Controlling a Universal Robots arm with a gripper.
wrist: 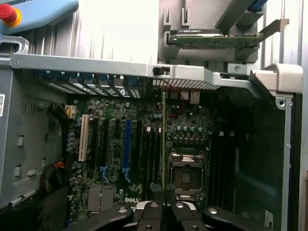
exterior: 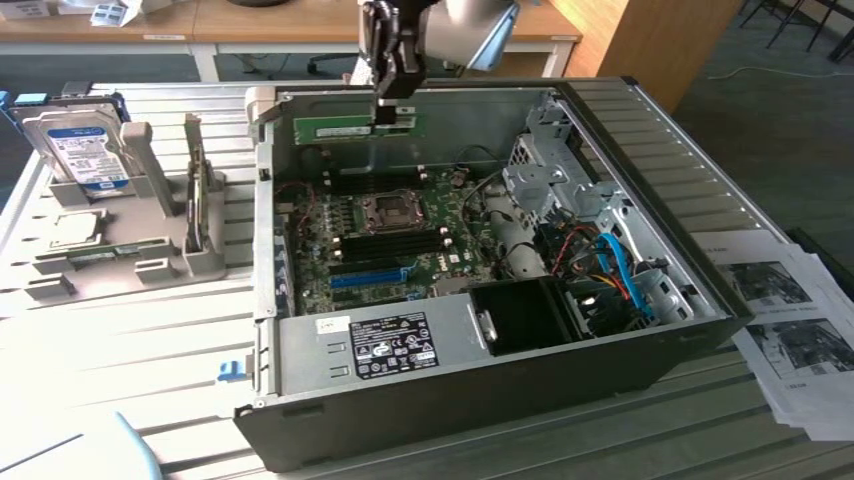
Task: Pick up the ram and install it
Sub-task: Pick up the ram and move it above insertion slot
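Note:
The ram (exterior: 340,128), a thin green stick, hangs level over the far side of the open computer case (exterior: 641,250), with my gripper (exterior: 391,112) shut on its end toward the exterior view's right. In the wrist view the ram (wrist: 164,139) runs edge-on as a thin line from my gripper (wrist: 165,209) out over the motherboard (wrist: 120,144). It is held well above the board, apart from the black memory slots (exterior: 387,182) beside the CPU socket (exterior: 391,208).
A grey holder (exterior: 120,260) at the exterior view's left carries a hard drive (exterior: 83,150) and another green board (wrist: 211,41). Cables and a drive cage (exterior: 561,170) fill the case's right side. Printed papers (exterior: 787,320) lie beside it. A red button (wrist: 8,13) is nearby.

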